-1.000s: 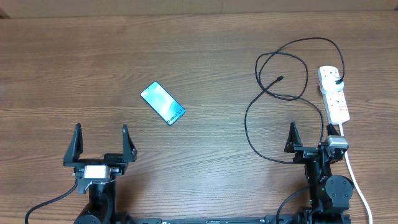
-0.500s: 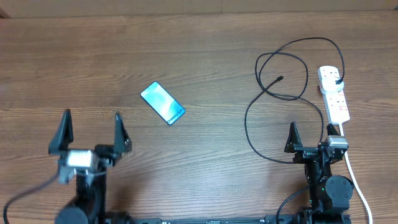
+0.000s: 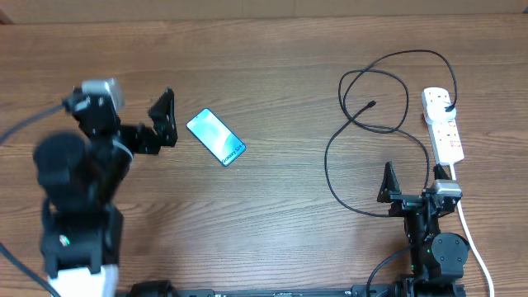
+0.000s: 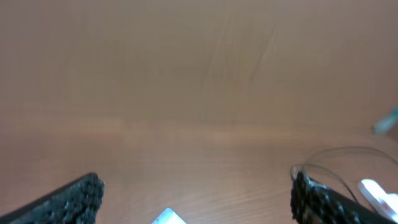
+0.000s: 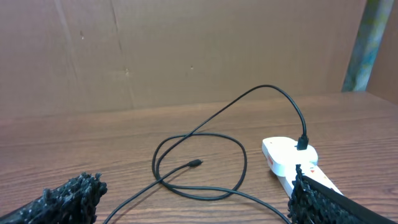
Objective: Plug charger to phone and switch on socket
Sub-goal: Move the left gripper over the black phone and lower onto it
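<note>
The phone [image 3: 216, 137] lies screen-up on the table [image 3: 272, 66], well below and to the right of the left pincer [image 4: 196, 182], whose fingers are spread wide and hold nothing. Well to the right, the charger cable [image 3: 326, 161] lies in loops, its tip [image 3: 373, 104] free on the wood and its plug [image 3: 448, 107] seated in the far end of the power strip [image 3: 445, 132]. The right pincer [image 3: 411, 175] is also released and empty, beside the strip's white lead [image 3: 470, 231].

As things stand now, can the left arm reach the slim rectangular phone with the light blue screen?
Probably yes. The open left gripper hangs high above the table, with nothing between it and the phone; the thin black charger cable lies far off.
</note>
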Robot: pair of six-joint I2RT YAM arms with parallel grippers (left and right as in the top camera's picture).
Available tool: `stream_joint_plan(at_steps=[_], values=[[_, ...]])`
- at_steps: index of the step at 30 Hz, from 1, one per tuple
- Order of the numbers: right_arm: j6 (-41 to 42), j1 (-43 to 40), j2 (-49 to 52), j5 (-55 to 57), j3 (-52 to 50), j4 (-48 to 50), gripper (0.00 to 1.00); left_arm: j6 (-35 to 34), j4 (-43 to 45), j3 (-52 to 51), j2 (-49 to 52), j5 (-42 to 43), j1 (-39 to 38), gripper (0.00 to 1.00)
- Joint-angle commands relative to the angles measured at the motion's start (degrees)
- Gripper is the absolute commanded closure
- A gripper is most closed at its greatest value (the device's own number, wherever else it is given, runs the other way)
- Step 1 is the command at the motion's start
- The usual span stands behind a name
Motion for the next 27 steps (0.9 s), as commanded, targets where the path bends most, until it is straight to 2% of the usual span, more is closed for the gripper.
stream_joint_plan(at_steps=[1,4,7,10,12,15,19,21,23,27], values=[[-0.31,-0.22,-0.57,-0.28,-0.61,0.31,0.0,-4.28,-12.85,13.14,7.8,2.14,-0.42,0.0],[-0.28,-0.22,-0.57,-0.31,-0.61,0.31,0.0,-4.28,-21.05,18.84,12.85,6.38,-0.39,0.01],[-0.31,-0.22,-0.57,-0.31,-0.61,0.31,0.0,-4.26,-27.32,20.0,16.0,13.68,-0.39,0.0],[-0.31,-0.22,-0.57,-0.31,-0.61,0.31,0.0,-4.28,-34.25,19.98,18.88,13.7,-0.39,0.0],[-0.28,-0.22,-0.57,-0.31,-0.61,0.31,0.0,-4.59,-35.04,19.98,20.83,13.53,-0.39,0.01],[-0.28,-0.22,-0.57,-0.31,-0.61,0.31,0.0,-9.53,-35.76,20.04,24.02,11.56,-1.44,0.0],[-0.28,-0.22,-0.57,-0.31,-0.61,0.31,0.0,-22.77,-39.21,21.14,27.19,-5.33,-5.95,0.0],[-0.28,-0.22,-0.57,-0.28,-0.61,0.31,0.0,-28.81,-40.63,22.45,28.83,-10.78,-8.35,0.0],[-0.31,-0.22,-0.57,-0.31,-0.61,0.31,0.0,-35.28,-41.72,25.27,32.61,-13.86,-11.34,0.0],[-0.28,-0.22,-0.57,-0.31,-0.61,0.31,0.0,-41.92,-43.08,31.52,41.94,-13.77,-13.81,0.06]])
